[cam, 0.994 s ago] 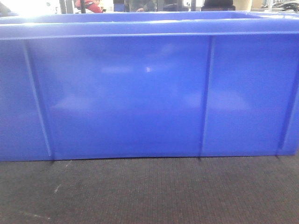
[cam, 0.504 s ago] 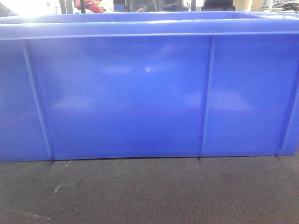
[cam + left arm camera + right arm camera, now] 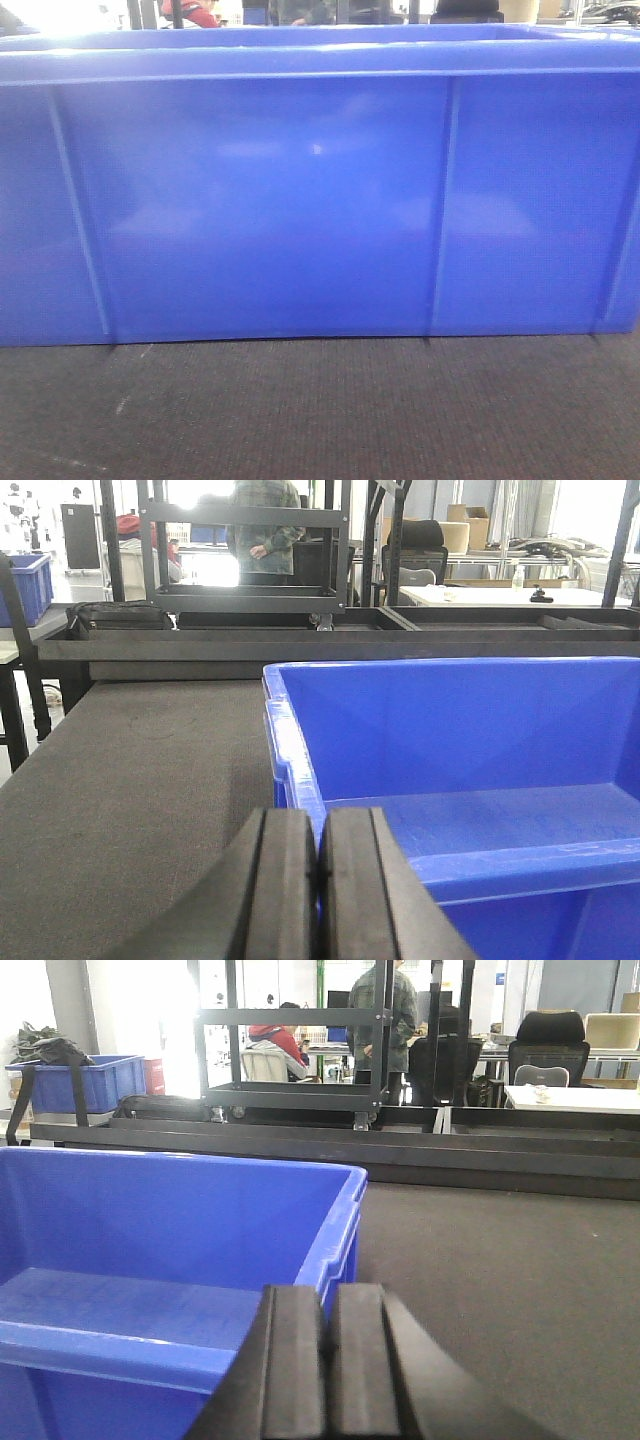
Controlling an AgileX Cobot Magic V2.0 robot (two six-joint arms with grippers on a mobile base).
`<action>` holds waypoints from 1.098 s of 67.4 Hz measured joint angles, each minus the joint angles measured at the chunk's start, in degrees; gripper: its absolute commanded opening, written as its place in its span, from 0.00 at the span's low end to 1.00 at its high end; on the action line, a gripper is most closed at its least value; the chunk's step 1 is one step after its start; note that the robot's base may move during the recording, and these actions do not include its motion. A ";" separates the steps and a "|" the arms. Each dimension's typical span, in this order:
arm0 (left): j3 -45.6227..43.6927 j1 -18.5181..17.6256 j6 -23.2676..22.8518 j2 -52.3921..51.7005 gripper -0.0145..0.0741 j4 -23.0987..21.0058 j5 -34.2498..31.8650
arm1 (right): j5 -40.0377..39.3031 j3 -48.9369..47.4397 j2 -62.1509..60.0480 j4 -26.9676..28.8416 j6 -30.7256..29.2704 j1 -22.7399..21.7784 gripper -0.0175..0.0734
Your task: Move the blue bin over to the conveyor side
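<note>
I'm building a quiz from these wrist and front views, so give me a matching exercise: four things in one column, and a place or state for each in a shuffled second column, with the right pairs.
Things:
1. blue bin
2. left gripper
3. right gripper
4. conveyor

Places or states:
A. dark woven surface under the bin
B. shut, near the bin's left end wall
C. empty inside, glossy walls with vertical ribs
D. shut, near the bin's right end wall

Pairs: 1-C, 2-B, 3-D, 4-A

Glossy blue bin sits upright on dark conveyor.
</note>
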 measured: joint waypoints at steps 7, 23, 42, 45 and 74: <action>0.00 1.04 0.00 0.00 0.16 0.00 0.36 | 0.00 0.00 0.00 0.00 0.00 0.00 0.11; 4.12 6.62 0.11 -1.97 0.16 0.00 1.62 | 0.00 0.00 0.00 0.00 0.00 0.00 0.11; 20.02 6.87 0.11 -3.15 0.16 -0.13 -12.87 | -0.14 0.00 -0.10 0.00 0.00 0.00 0.11; 21.09 6.87 0.11 -3.15 0.16 -0.13 -15.07 | -0.14 0.00 -0.10 0.00 0.00 0.00 0.11; 21.71 6.87 0.11 -3.15 0.16 -0.13 -18.03 | -0.14 0.00 -0.10 0.00 0.00 0.00 0.11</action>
